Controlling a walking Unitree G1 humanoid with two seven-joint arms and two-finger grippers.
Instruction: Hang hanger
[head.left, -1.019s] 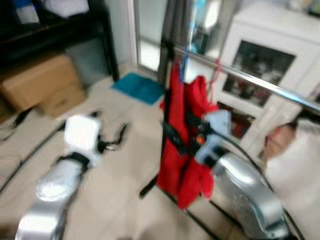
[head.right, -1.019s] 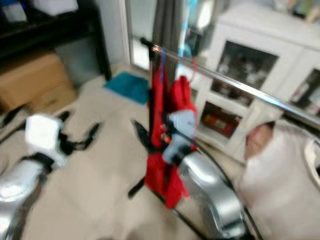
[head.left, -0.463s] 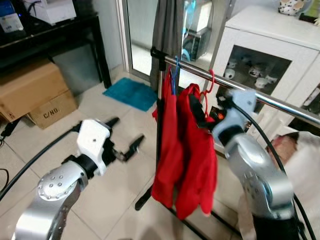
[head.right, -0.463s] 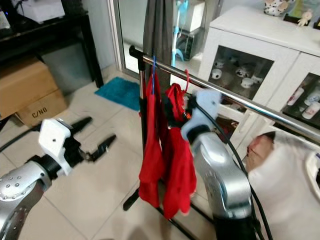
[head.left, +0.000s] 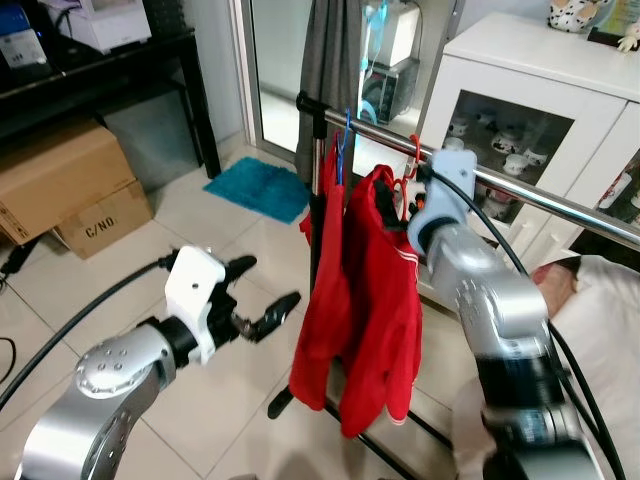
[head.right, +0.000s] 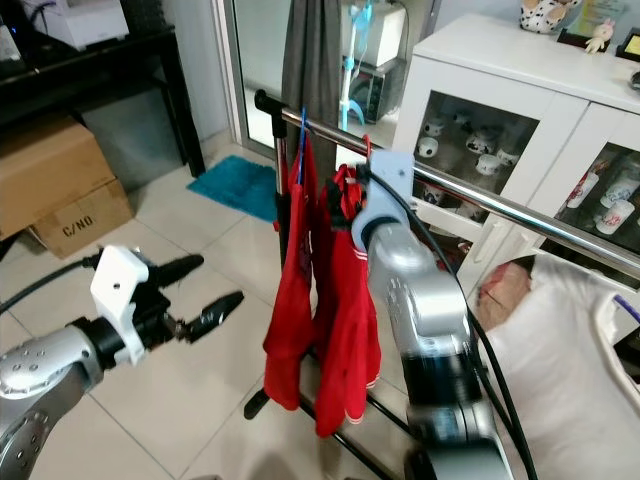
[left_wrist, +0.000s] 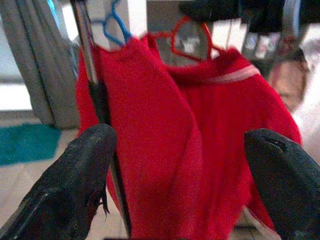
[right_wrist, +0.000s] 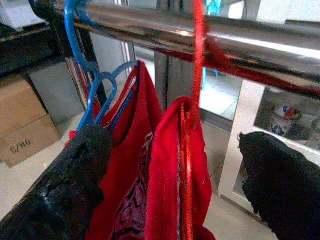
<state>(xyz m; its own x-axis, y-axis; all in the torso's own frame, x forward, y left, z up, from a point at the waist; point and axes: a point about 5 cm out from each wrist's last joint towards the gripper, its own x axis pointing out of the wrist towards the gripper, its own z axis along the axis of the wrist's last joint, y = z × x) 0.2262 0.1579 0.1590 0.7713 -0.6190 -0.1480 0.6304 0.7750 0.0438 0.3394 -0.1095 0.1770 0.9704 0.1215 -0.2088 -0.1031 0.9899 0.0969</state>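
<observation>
**Apparently hung: red hanger hooked on the rail, both grippers open**

Seen from the room, the red plastic hanger (right_wrist: 198, 60), carrying a red garment (head.left: 385, 300), sat with its hook over the shiny horizontal metal clothes rail (right_wrist: 165, 30). Just beside it on the same rail hung a blue plastic hanger (right_wrist: 87, 60) with a second red garment (head.left: 322, 290). The right gripper (right_wrist: 175, 165) was raised close under the rail, its two black fingers spread wide on either side of the red hanger's neck and closing on nothing. The left gripper (head.left: 262, 300) hovered low, near the black upright post of the rack (head.right: 283, 230), fingers likewise parted and empty, facing the hanging cloth.

Judged from this, the hanging step looked essentially done. Risks would lie in the retreat: a right finger could catch the red hook or the collar and lift the hanger off the rail, or nudge the blue hanger along it. The left gripper, if moved forward, could snag the cloth or bump the post and shake the rack.
</observation>
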